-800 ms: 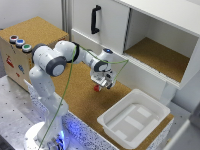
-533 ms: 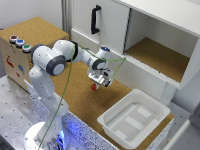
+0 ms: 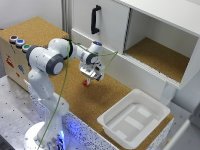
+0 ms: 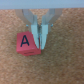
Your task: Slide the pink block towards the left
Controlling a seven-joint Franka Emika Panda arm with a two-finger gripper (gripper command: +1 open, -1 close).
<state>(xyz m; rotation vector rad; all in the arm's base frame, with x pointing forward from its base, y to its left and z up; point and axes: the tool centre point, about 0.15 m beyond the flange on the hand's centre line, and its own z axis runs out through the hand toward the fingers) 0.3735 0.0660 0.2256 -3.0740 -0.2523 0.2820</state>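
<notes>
The pink block is a small reddish-pink cube with a black letter A on its upper face. It lies on the cork board. In the exterior view the pink block shows as a tiny red spot just left of the fingertips. My gripper points straight down at the board, with its pale fingers closed together and nothing between them. The fingertips rest against the side of the block. In the exterior view the gripper hangs in front of the white cabinet's lower edge.
A white cabinet with a black handle and an open cork-floored compartment stands behind. A white tray sits at the exterior view's right front. A wooden box with coloured buttons stands at the left.
The gripper has moved toward the exterior view's left, low over the board. The pink block has shifted left with it, staying at the fingertips.
</notes>
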